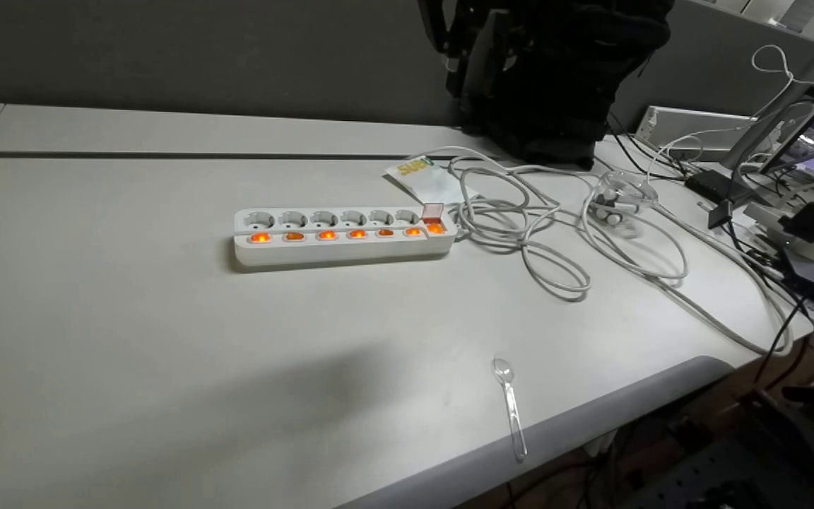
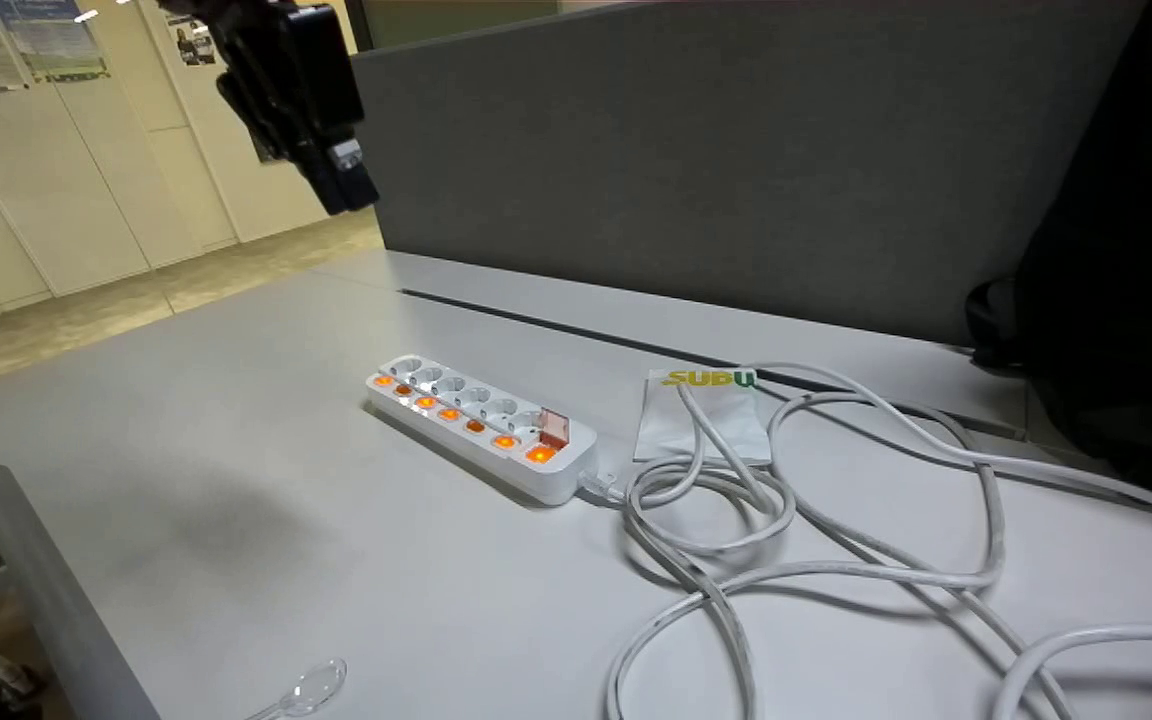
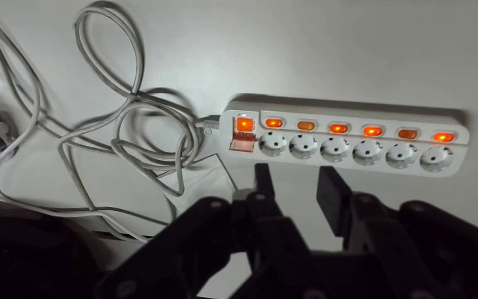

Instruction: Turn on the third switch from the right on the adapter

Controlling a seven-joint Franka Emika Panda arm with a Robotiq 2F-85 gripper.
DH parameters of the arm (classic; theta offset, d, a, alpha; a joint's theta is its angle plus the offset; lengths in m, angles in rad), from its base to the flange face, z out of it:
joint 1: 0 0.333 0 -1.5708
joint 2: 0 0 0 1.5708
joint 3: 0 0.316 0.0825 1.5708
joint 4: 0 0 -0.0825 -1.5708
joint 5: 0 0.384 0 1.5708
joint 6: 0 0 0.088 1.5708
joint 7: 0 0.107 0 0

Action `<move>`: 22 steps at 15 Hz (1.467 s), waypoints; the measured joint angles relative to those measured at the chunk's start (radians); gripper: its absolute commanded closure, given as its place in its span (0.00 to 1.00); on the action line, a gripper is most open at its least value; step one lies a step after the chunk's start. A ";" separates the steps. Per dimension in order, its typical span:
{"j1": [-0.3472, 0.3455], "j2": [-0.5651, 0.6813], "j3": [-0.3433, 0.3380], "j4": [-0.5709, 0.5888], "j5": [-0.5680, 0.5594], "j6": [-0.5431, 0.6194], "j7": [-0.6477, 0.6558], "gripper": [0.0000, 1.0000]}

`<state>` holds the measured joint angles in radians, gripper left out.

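Note:
The adapter is a white power strip (image 1: pixel 343 251) lying on the table, also in an exterior view (image 2: pixel 466 440) and the wrist view (image 3: pixel 359 113). It has a row of orange switches beside round sockets. Most switches glow; two look unlit. Counting the main switch (image 1: pixel 435 228) under its raised red cover, the third switch from the right (image 1: pixel 385 232) is unlit. It also shows unlit in the wrist view (image 3: pixel 306 125), where the strip appears turned round. My gripper (image 3: pixel 295 170) is open and empty. In an exterior view my gripper (image 2: pixel 348 190) hangs high above the table, apart from the strip.
Coiled white cable (image 1: pixel 506 212) runs from the strip's main-switch end. A paper napkin (image 2: pixel 706 415) lies under part of the cable. A clear plastic cup (image 1: pixel 619 198), a clear spoon (image 1: pixel 509 403), a black bag (image 1: pixel 562 78) and a grey partition (image 2: pixel 736 170) are around.

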<state>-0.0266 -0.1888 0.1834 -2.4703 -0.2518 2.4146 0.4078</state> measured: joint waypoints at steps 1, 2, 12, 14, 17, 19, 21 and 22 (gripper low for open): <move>-0.012 0.018 -0.001 -0.005 -0.028 0.033 0.043 1.00; -0.020 0.037 -0.004 -0.009 -0.051 0.061 0.083 1.00; -0.004 0.229 -0.075 -0.006 0.046 0.186 0.105 1.00; 0.008 0.264 -0.080 0.008 0.148 0.183 -0.007 1.00; 0.018 0.314 -0.088 0.050 0.237 0.159 -0.150 1.00; 0.020 0.339 -0.095 0.085 0.246 0.128 -0.194 0.99; 0.024 0.357 -0.104 0.114 0.245 0.102 -0.201 0.99; 0.025 0.363 -0.106 0.122 0.245 0.098 -0.202 0.99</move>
<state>-0.0019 0.1739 0.0773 -2.3484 -0.0067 2.5128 0.2056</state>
